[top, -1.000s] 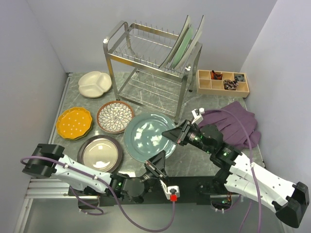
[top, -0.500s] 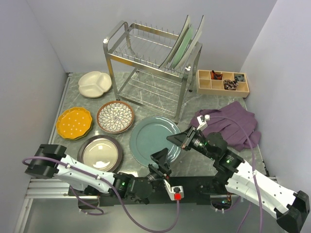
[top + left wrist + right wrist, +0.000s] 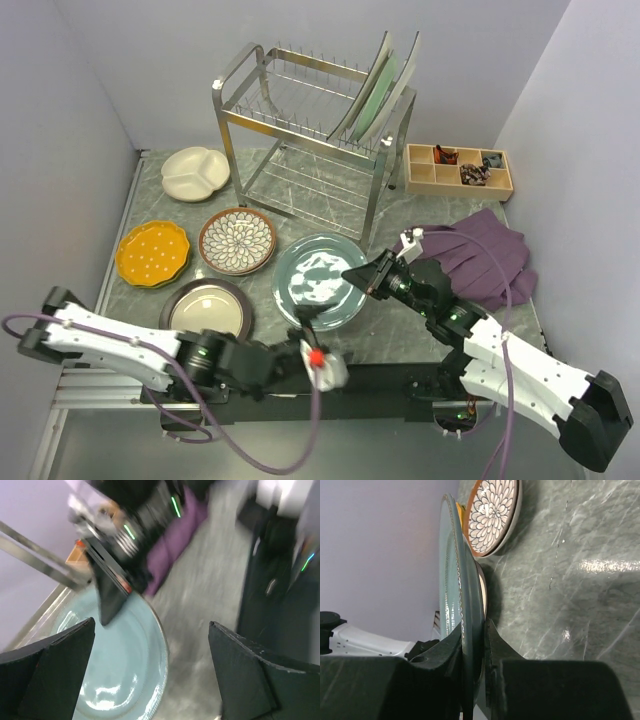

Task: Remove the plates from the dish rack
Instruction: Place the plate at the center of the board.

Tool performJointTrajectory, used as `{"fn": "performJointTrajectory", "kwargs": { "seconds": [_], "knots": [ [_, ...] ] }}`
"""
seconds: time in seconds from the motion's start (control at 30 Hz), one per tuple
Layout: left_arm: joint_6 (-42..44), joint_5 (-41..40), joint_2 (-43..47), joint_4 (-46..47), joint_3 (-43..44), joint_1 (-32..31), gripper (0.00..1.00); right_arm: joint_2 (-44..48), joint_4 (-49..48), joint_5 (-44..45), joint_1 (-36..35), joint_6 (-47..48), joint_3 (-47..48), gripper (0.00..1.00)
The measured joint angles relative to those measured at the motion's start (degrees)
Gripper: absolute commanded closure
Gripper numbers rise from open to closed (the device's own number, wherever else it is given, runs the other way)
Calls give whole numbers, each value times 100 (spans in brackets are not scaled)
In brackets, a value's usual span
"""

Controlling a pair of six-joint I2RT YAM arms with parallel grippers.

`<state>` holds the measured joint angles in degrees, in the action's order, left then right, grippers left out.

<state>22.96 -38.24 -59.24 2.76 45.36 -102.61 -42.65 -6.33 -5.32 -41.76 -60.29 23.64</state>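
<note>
A grey-blue plate (image 3: 318, 280) sits nearly level, low over the table in front of the dish rack (image 3: 300, 130). My right gripper (image 3: 362, 278) is shut on its right rim. In the right wrist view the plate (image 3: 462, 605) shows edge-on, pinched in that gripper (image 3: 472, 645). My left gripper (image 3: 150, 680) is open and empty, just off the plate's near rim (image 3: 160, 660); in the top view this gripper (image 3: 310, 340) shows blurred. Three plates (image 3: 378, 90) stand upright in the rack's top tier. On the table lie cream divided (image 3: 195, 172), orange dotted (image 3: 152, 252), brown petal (image 3: 237, 240) and dark-rimmed cream (image 3: 205, 312) plates.
A wooden compartment tray (image 3: 458, 170) stands right of the rack. A purple cloth (image 3: 480, 255) lies under and behind my right arm. Walls close in on the left, back and right. The brown petal plate (image 3: 492, 515) is beyond the held plate.
My left gripper has opened, let go of the grey-blue plate's near rim, and its arm has drawn back toward the left. The right gripper keeps its hold on the plate.
</note>
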Motion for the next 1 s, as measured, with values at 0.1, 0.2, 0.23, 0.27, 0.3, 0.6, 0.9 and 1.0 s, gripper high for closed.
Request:
{"fn": "performJointTrajectory", "kwargs": {
  "seconds": [0.1,0.2,0.23,0.27,0.3,0.6,0.9,1.0],
  "knots": [
    [-651,280,520,-426,699,157,1,-334,-269,-103,7,11,4,100],
    [-1167,367,699,-706,1609,341,1,-791,-608,-269,-70,-7,81,100],
    [-1342,352,706,-787,1919,369,1,-975,-704,-289,-142,-13,146,100],
    [-1495,337,693,-901,2243,380,0,-1145,-761,-293,-234,4,234,100],
    [-1639,306,664,-997,2579,382,0,-1325,-831,-280,-354,13,323,100],
    [-2559,-387,798,-1346,3390,391,0,-3136,-1534,-332,-1366,122,1554,100],
    [-2924,-562,1543,-1460,2806,391,1,-4918,-1888,-181,-1725,363,2688,100],
    [-2968,-634,1665,-1467,2715,393,0,-5462,-2020,-179,-1766,402,2957,100]
  ]
}}
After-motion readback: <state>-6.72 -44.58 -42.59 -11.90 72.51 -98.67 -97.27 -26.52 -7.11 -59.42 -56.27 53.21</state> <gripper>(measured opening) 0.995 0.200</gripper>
